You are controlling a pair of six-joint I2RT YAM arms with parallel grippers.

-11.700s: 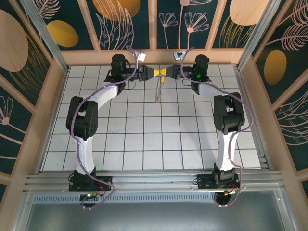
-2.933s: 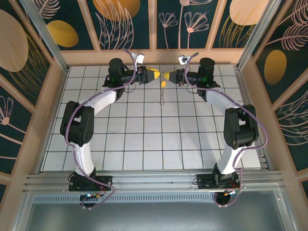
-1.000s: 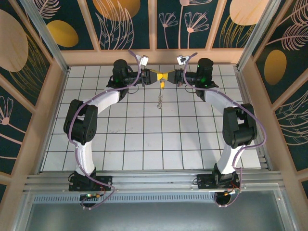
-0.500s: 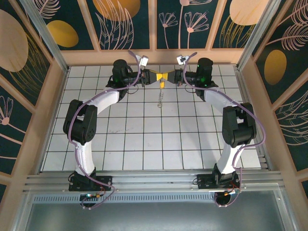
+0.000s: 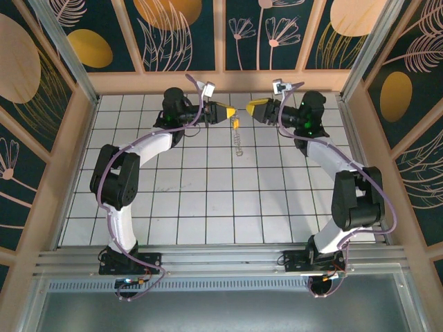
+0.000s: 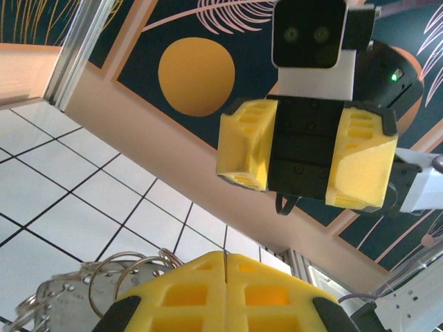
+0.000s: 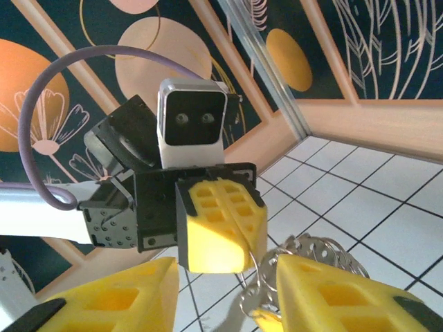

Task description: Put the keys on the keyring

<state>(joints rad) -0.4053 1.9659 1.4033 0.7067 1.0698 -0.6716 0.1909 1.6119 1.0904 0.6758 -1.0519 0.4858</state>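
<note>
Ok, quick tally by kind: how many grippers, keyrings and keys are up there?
grippers: 2, the left gripper and the right gripper
keyring: 1
key: 1
total: 4

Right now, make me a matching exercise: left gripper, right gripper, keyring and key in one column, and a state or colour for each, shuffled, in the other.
Column one:
1. left gripper
2. right gripper
3. keyring
4. key

Column two:
A. open, nothing between its fingers
B. silvery, dangling at yellow fingertips
C. shut
D. yellow-orange head

Pairs: 1-C, 2-A, 3-B, 4-D.
</note>
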